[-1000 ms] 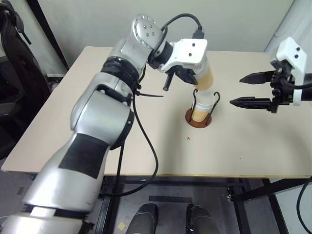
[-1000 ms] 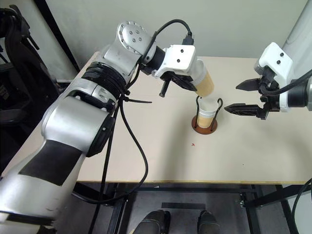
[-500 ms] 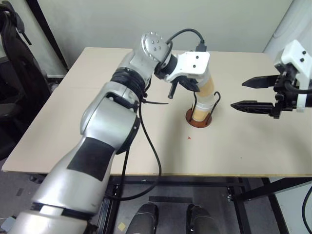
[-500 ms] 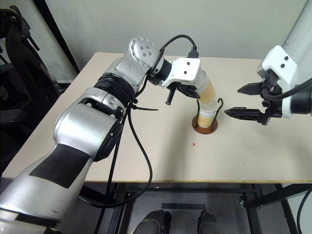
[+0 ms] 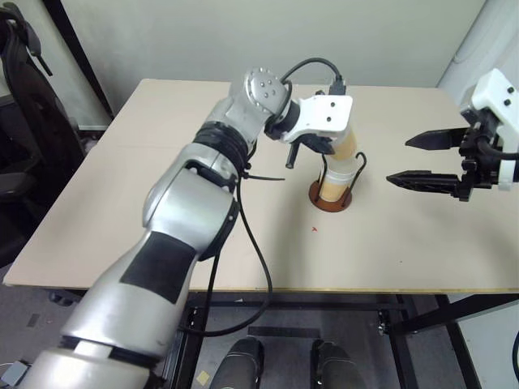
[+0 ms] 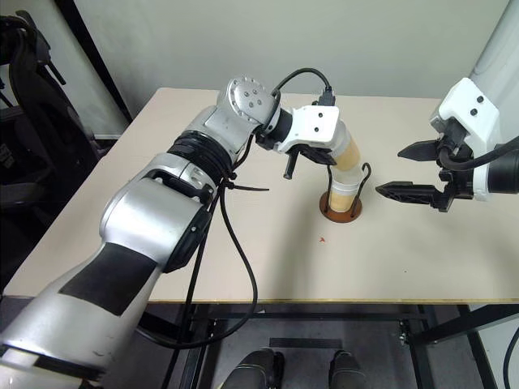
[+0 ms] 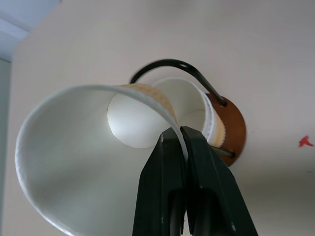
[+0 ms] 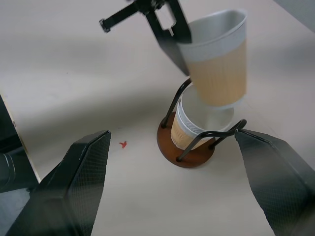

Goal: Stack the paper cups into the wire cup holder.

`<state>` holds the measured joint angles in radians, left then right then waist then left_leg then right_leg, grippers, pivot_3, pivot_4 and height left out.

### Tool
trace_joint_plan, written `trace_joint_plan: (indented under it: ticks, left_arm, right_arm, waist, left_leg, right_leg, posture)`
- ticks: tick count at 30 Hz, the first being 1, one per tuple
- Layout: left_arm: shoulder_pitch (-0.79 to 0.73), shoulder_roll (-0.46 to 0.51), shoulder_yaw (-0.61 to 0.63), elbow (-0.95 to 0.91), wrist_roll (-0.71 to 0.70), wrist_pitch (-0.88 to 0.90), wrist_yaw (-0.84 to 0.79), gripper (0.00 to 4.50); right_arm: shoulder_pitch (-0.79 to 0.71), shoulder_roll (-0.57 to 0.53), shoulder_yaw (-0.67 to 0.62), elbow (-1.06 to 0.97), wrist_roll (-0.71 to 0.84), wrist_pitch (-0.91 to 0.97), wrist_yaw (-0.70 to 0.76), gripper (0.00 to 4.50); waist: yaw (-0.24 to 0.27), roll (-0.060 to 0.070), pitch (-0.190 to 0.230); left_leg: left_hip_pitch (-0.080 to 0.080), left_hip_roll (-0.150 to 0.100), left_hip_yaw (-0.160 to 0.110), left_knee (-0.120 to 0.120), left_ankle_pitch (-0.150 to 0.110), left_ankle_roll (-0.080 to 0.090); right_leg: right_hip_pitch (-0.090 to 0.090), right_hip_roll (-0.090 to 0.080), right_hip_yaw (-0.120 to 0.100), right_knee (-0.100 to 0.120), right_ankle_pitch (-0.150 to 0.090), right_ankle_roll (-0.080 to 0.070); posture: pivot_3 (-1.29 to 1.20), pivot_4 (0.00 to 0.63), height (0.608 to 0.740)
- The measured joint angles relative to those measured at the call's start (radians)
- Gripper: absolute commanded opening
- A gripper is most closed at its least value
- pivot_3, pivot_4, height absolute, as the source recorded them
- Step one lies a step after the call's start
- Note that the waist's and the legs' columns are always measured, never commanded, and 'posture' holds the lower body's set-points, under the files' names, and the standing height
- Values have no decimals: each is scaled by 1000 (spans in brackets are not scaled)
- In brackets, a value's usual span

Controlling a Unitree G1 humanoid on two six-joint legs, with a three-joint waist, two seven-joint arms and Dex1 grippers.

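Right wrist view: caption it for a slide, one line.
Left gripper pinches a tilted paper cup over the cup in the wire cup holder.

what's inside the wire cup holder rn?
A paper cup sits between the wire cup holder loops; the left gripper lowers a second cup into its mouth. Nested cups below can't be seen.

The held paper cup (image 7: 93, 147) runs off the frame edge in the left wrist view, so its near rim is cut off beside the left gripper (image 7: 179, 135) fingers (image 7: 162, 167). The cup in the wire cup holder (image 8: 189, 147) is partly hidden behind the held one. How many cups sit nested there cannot be told. The right gripper (image 8: 179, 147) fingers (image 8: 74, 182) are cropped at the frame's lower edge.
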<state>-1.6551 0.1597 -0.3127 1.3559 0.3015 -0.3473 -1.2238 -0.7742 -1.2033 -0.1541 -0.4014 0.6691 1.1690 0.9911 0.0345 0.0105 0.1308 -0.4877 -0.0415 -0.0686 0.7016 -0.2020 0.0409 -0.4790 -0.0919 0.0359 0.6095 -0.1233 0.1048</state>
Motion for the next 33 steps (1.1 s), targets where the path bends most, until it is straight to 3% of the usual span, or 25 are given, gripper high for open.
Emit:
trace_joint_plan:
  ticks: [7, 9, 20, 26, 33]
  left_arm:
    - [18, -7, 12, 0, 7, 7, -15, 67]
    - [35, -9, 11, 1, 15, 7, -12, 433]
    - [31, -16, 12, 5, 46, 8, 0, 4252]
    - [19, -68, 81, 5, 6, 50, 79, 4252]
    - [-3, -55, 189, 5, -69, 112, 111, 4252]
  right_arm:
    - [1, -2, 0, 0, 11, 0, -10, 4198]
    - [1, -4, 0, -1, 15, 0, -11, 4198]
    - [1, -20, 0, -2, 17, -1, -18, 4198]
    - [-1, -20, 6, 8, 16, -17, -18, 4198]
    - [-44, -17, 49, 56, 7, -68, -6, 4198]
  waist:
    - [0, 0, 0]
    - [0, 0, 0]
    - [0, 0, 0]
    - [3, 0, 0]
    - [0, 0, 0]
  left_leg:
    - [0, 0, 1, 0, 0, 0]
    - [0, 0, 1, 0, 0, 1]
    - [0, -1, 2, 0, 1, 1]
    - [0, -2, 2, 0, 1, 2]
    - [0, -1, 2, 0, 1, 2]
  right_leg:
    - [0, 1, 0, 0, 0, 0]
    - [0, 0, 0, 0, 1, 1]
    - [0, 1, 0, 0, 1, 2]
    - [0, 0, 1, 0, 1, 3]
    - [0, 1, 2, 0, -4, 11]
  posture:
    - [0, 150, 740]
    - [0, 150, 740]
    - [0, 150, 740]
    - [0, 150, 740]
    - [0, 150, 740]
